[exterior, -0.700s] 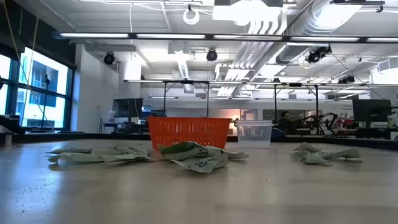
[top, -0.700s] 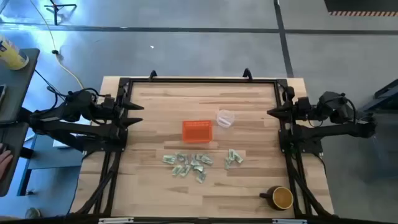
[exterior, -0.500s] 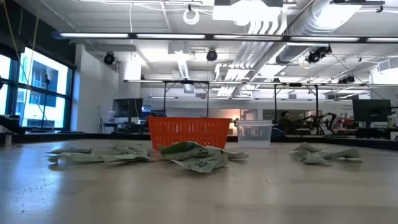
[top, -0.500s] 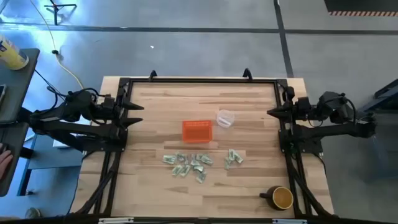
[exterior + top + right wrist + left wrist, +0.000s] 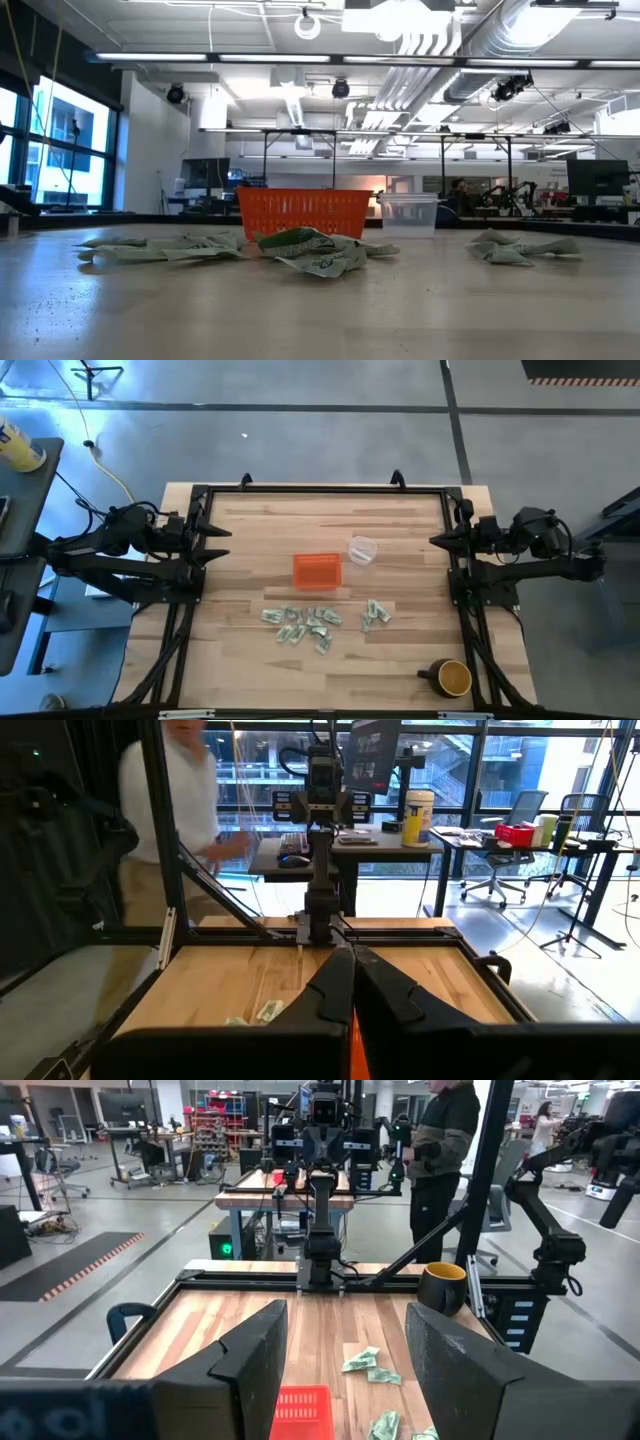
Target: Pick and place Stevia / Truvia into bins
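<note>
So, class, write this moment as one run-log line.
left gripper: open, parked at table's left edge | right gripper: shut, parked at right edge | sachets: loose on table | orange bin: looks empty

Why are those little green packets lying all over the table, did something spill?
It looks like a loose scatter: the sachets lie crumpled and overlapping in a main heap, with a few more apart to one side. The orange bin stands upright beside them. Nothing looks tipped or broken.
</note>
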